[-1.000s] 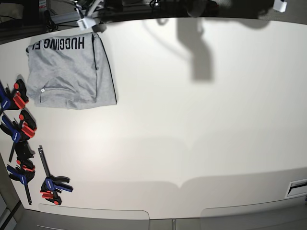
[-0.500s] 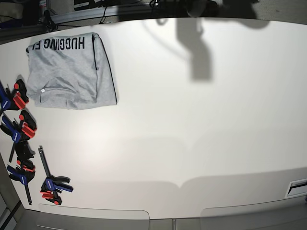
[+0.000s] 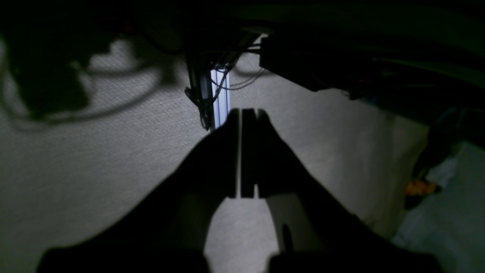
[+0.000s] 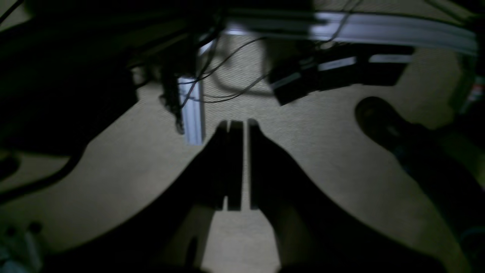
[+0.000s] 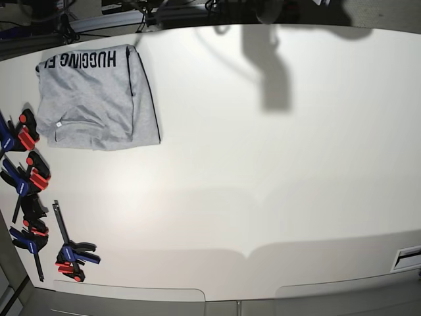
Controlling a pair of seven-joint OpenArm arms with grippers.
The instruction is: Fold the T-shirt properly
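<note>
Red-blue clamps (image 5: 29, 197) (beside grey T-shirt (image 5: 92, 105))

left hand (image 3: 244, 151) | fingers pressed together, holding nothing | above carpet (image 3: 94, 159)

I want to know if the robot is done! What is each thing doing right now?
Light grey cotton T-shirt with black lettering: folded into a compact rectangle, lying flat at the table's far corner, nothing touching it.
Red, blue and black bar clamps: lying loose along the white table edge, apart from the shirt.
Left gripper: shut, holding nothing, off the table.
Right gripper: a thin gap shows, holding nothing.
</note>
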